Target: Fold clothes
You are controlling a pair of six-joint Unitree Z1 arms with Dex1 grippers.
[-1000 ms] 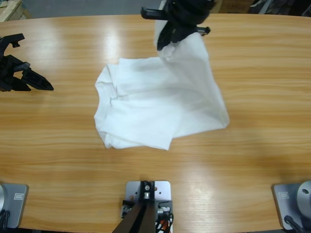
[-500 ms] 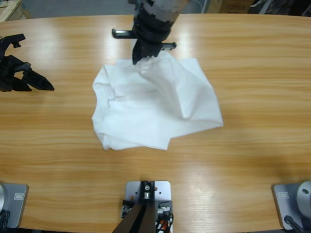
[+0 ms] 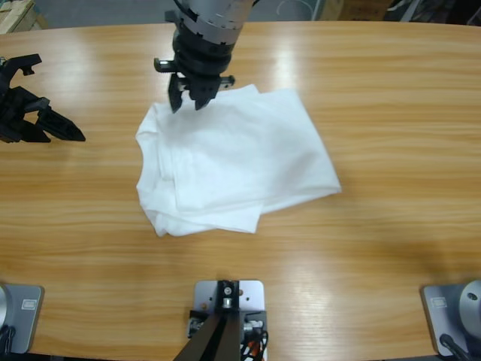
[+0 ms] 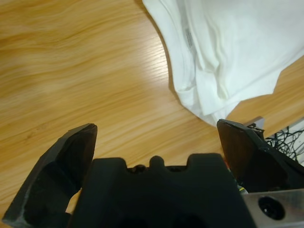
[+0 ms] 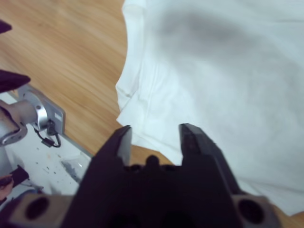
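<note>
1. The plain white cotton T-shirt [image 3: 240,162] lies folded over itself in a rough rectangle near the middle of the long wooden table [image 3: 391,248].
2. The right gripper [image 3: 189,98], coming down from the top edge, hangs over the shirt's upper left corner; its black jaws stand slightly apart and hold nothing.
3. The left gripper [image 3: 45,124] rests at the table's left edge, well apart from the shirt, jaws spread wide and empty.
4. Layered hems show along the shirt's left side.
</note>
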